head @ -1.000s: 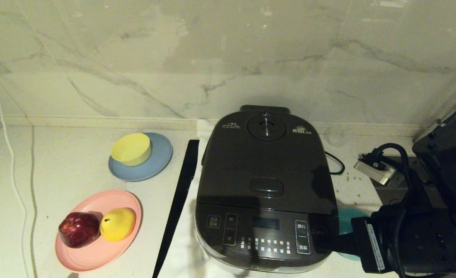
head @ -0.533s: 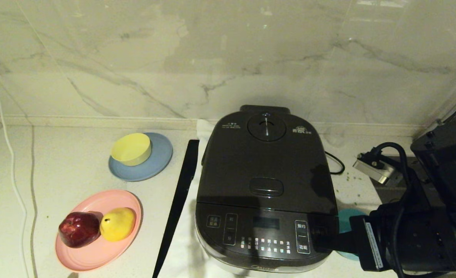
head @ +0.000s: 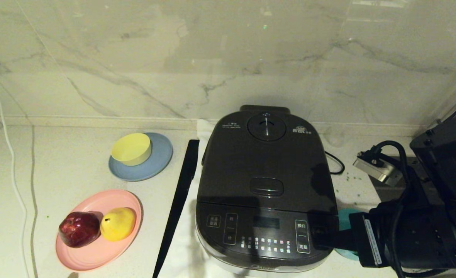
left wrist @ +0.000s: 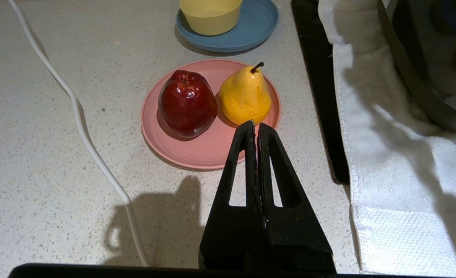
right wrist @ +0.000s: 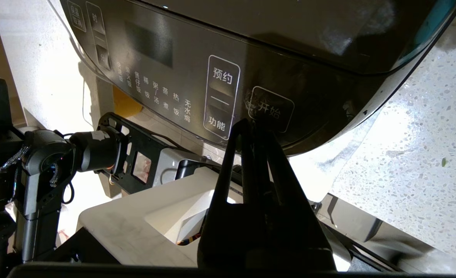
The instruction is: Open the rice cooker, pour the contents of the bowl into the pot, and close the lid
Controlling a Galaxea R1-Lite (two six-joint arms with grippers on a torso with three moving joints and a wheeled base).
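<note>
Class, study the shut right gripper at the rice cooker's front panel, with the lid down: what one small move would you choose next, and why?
Probably withdraw the right gripper slightly from the rice cooker. Its shut tips sit at the front panel's right-hand button, the lid is closed, and the teal bowl stands beside the cooker. The left gripper hangs idle, shut, near the pink plate.

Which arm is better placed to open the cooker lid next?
Right: its shut claw is at the rice cooker front panel, near the closed lid. The left claw hangs short of the pink plate.
</note>
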